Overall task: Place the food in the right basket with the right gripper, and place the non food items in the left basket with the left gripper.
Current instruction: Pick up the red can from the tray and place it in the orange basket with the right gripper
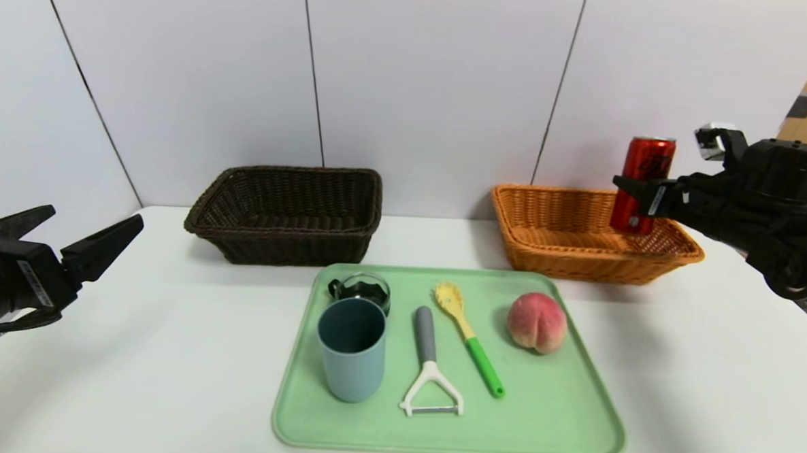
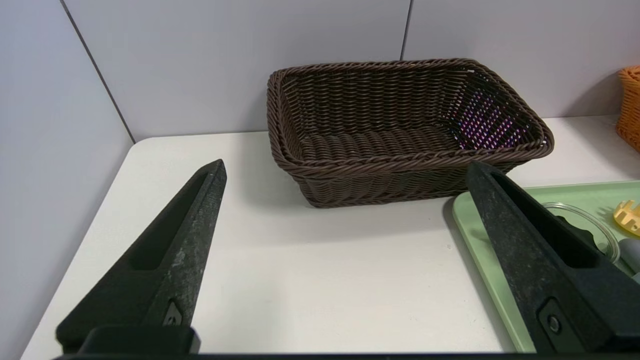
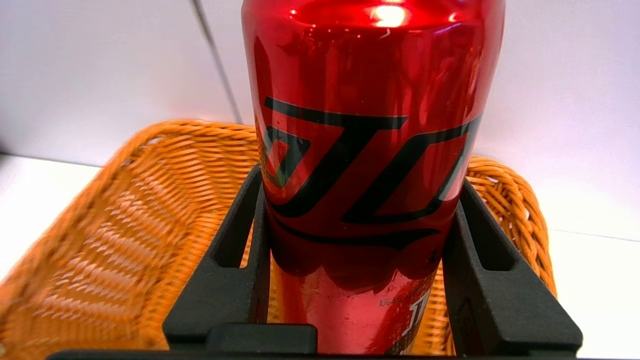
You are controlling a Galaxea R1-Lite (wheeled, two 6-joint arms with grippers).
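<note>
Can (image 1: 644,184), red and upright, is being held over the orange basket (image 1: 674,255) by the right gripper (image 1: 640,196), whose fingers are clamping it on both sides. In the right wrist view the can (image 3: 367,170) is sitting between the two black fingers (image 3: 240,280), with the orange basket (image 3: 110,235) spreading out below and behind it. The can's base is hanging over the inside of the basket, toward its right side, close to the wall behind.

The left gripper (image 1: 76,236) is hovering over the table (image 1: 166,352) at its left edge, fingers spread wide and holding nothing. In the left wrist view the open fingers (image 2: 175,250) are pointing toward the brown basket (image 2: 400,130), with bare table lying between them and it.

The brown basket (image 1: 288,211) is standing empty at the back left, well apart from the orange one. In front of both, a green tray (image 1: 572,424) is carrying a blue cup (image 1: 352,350), a glass jar (image 1: 363,289) touching behind it, a peeler (image 1: 428,364), a yellow and green spoon (image 1: 470,338) and a peach (image 1: 537,321). Open table is running along either side of the tray.
</note>
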